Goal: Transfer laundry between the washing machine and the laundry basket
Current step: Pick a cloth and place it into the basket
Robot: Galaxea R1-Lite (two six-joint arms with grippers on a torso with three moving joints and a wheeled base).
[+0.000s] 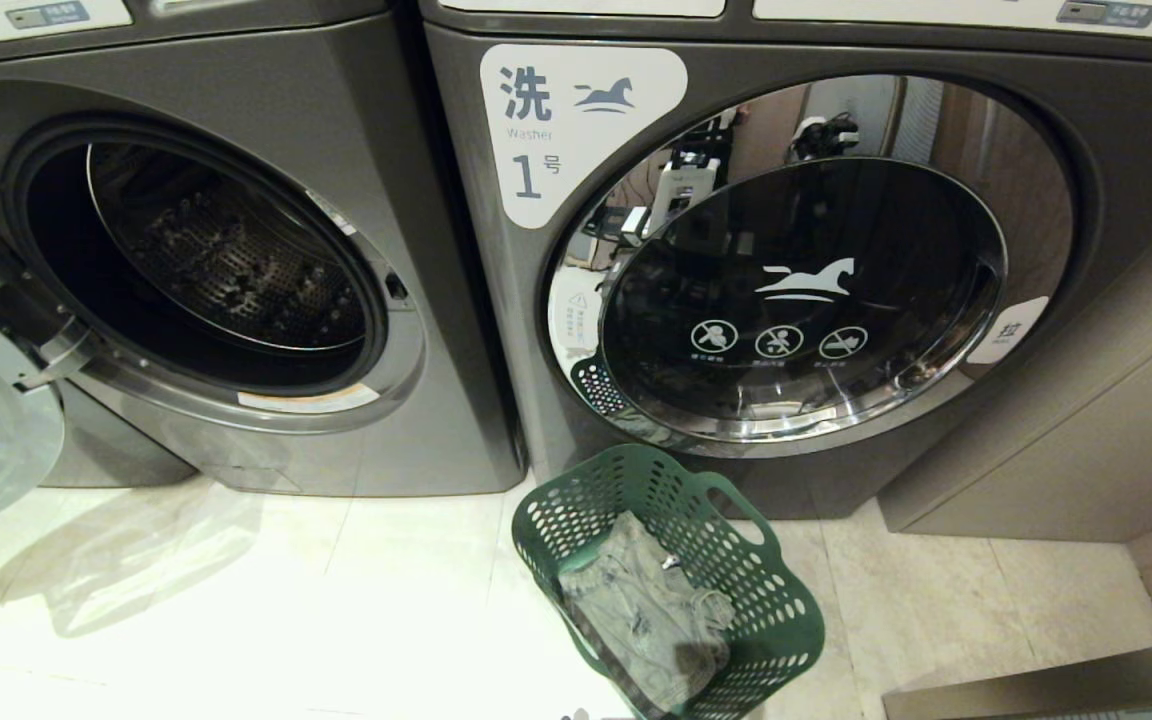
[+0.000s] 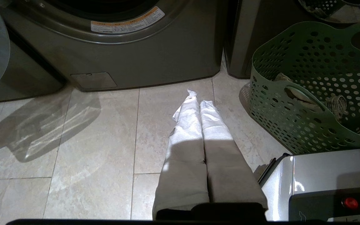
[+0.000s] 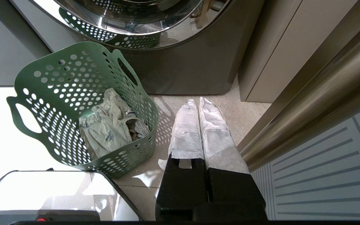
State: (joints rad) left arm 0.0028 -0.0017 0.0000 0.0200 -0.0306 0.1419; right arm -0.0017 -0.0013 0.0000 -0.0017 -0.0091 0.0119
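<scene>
Two grippers hung low, fingers pressed together, holding nothing: left gripper (image 2: 199,100) over floor (image 2: 98,162), right gripper (image 3: 195,101) beside laundry basket (image 1: 786,610). Laundry (image 1: 641,600) lay inside basket. Washing machine (image 1: 236,250) stood with door open, drum dark. Risks: light basket might tip or slide when cloth was pulled; garment might snag on holes or drop on floor. Floor was pale shiny tile. Shut machine marked 1 (image 1: 806,290) stood behind basket.
</scene>
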